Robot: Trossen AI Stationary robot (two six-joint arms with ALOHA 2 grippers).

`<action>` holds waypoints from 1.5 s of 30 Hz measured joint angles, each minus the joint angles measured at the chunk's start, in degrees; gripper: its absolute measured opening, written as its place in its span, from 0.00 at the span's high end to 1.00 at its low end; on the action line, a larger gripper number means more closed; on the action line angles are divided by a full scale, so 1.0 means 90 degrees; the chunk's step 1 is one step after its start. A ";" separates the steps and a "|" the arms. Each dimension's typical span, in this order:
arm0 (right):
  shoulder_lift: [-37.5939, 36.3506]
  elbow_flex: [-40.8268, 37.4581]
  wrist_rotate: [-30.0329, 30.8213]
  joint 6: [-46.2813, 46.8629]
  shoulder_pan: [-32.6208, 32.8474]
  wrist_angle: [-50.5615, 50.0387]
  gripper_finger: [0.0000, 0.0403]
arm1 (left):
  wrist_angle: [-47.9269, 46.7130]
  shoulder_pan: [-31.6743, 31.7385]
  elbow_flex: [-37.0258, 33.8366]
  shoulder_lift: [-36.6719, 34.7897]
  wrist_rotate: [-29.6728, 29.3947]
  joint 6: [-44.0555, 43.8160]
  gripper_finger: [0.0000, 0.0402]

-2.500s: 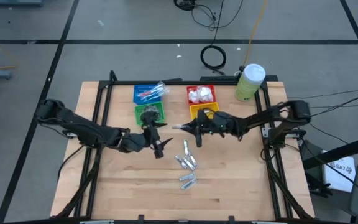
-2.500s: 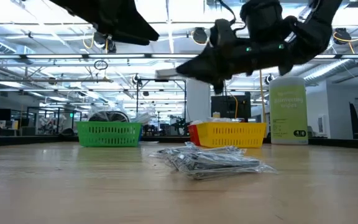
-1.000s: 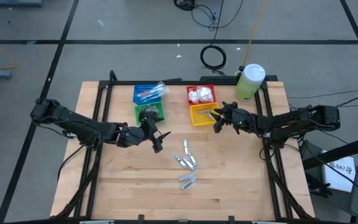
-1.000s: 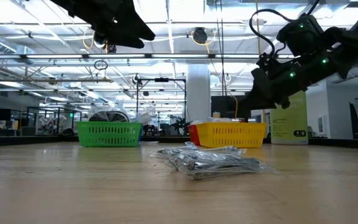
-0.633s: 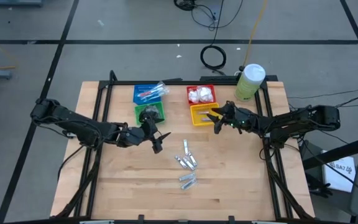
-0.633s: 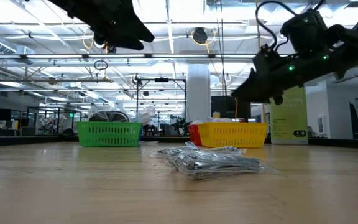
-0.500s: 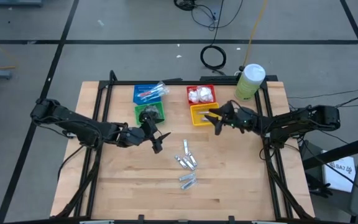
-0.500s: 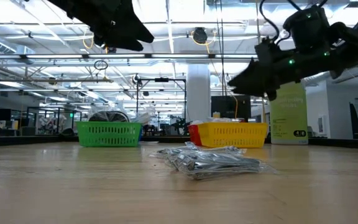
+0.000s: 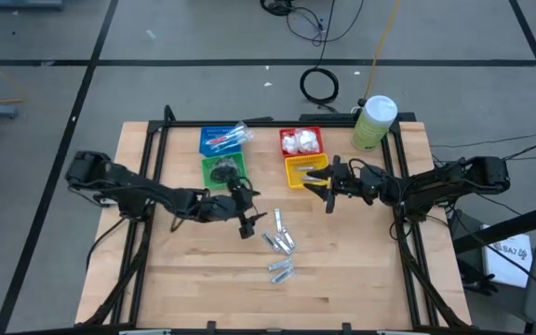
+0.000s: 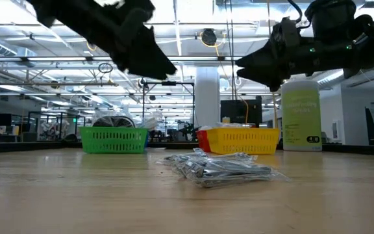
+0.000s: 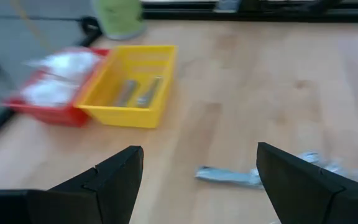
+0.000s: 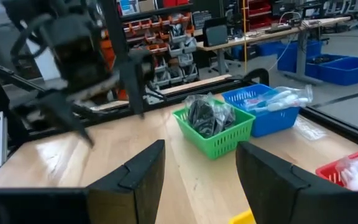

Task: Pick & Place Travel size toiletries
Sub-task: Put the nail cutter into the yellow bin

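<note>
Above mid-table, both grippers hang open and empty near the silver nail clippers.

Left gripper [image 9: 246, 210] is raised just beside the loose nail clippers lying in clear wrap on the wood, its fingers spread wide in its wrist view. Right gripper [image 9: 325, 186] hovers at the front edge of the yellow basket [image 9: 298, 167], which holds two nail clippers; its jaws are also parted. Dark discs sit in the green basket [image 9: 222, 168], toothbrushes in the blue basket [image 9: 214, 140], white packets in the red basket [image 9: 301, 141].
</note>
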 joint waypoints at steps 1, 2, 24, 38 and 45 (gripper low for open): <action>0.0000 0.0000 0.0001 0.0000 0.0000 -0.0001 0.54 | 0.0264 0.0066 0.0000 0.0180 0.0214 -0.0085 0.23; 0.0000 0.0000 0.0001 0.0000 0.0000 -0.0004 0.54 | 0.0563 0.0138 0.0000 0.0359 0.0430 -0.0182 0.23; 0.0000 0.0000 0.0001 0.0024 0.0000 -0.0014 0.54 | 0.1483 0.0535 0.1039 0.2950 0.0655 0.0380 0.23; 0.0000 0.0005 0.0001 0.0024 0.0000 -0.0070 0.54 | -0.2244 0.0532 0.2278 0.3011 0.0747 0.0365 0.23; 0.0000 0.0005 0.0001 0.0024 0.0000 -0.0110 0.54 | -0.3204 0.0411 0.2416 0.2962 0.1173 0.0232 0.23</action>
